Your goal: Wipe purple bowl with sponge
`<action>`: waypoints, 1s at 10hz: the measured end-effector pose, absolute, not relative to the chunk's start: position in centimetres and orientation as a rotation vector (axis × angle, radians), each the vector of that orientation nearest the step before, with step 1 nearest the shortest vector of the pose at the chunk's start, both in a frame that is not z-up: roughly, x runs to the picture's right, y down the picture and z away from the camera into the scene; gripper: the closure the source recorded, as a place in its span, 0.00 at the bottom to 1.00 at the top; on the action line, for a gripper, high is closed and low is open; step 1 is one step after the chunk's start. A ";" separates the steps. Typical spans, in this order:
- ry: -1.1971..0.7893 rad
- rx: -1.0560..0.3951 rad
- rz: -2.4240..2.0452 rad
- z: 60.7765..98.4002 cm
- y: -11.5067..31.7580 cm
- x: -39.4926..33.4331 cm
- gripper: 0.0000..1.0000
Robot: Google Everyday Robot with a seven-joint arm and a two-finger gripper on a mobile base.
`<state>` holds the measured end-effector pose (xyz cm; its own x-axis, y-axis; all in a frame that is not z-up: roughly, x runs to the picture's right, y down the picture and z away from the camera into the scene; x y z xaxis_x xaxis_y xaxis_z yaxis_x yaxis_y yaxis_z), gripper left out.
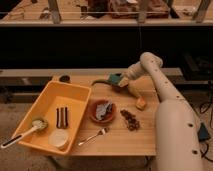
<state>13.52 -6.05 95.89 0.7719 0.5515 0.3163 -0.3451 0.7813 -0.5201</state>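
Note:
The teal-green sponge (115,78) sits at the tip of my gripper (121,81), which is shut on it at the back middle of the wooden table (120,142). My white arm rises from the lower right, bends at the back and reaches left to that spot. The purple bowl partly shows beneath the sponge and gripper. A thin dark shape (100,82) trails left from under the sponge.
A yellow bin (75,92) at the left holds a spoon, a dark bar and a white cup. An orange-brown bowl (102,111) stands mid-table, with a fork (94,136) in front. A yellow-orange block (141,103) and brown bits (131,120) lie to the right.

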 end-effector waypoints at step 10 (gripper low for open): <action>-0.455 -0.421 0.572 97.6 -8.7 17.4 1.00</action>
